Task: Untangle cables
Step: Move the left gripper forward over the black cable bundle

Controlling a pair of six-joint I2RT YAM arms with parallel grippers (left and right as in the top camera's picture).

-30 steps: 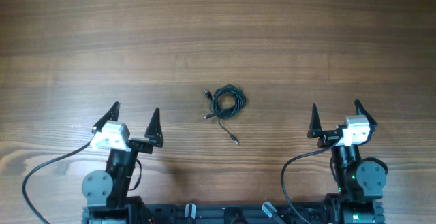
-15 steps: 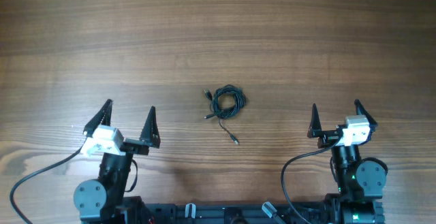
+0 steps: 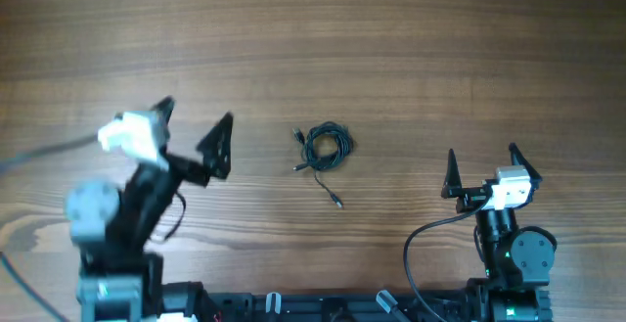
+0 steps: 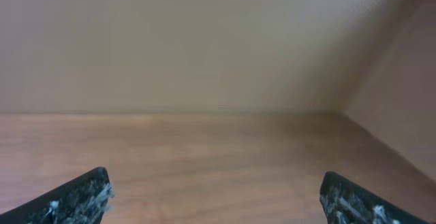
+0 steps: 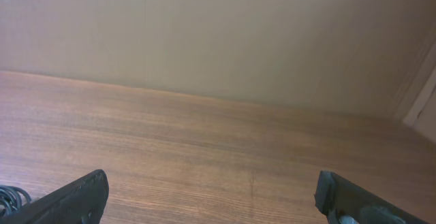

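Your left gripper (image 3: 198,110) has swung up, left of the cables (image 3: 325,146), jaws spread and empty; your right gripper (image 3: 481,152), opposite, is likewise released.

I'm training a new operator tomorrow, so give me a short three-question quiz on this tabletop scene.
1. True or false: the small coil of thin black cables lies on the brown wooden table, touched by neither hand.
2. The left hand is: A) open and empty; B) shut on the coil; C) shut and empty.
3. Which wrist camera catches an edge of the coil?
Key: 1 true; 2 A; 3 the right wrist, at its lower left corner.
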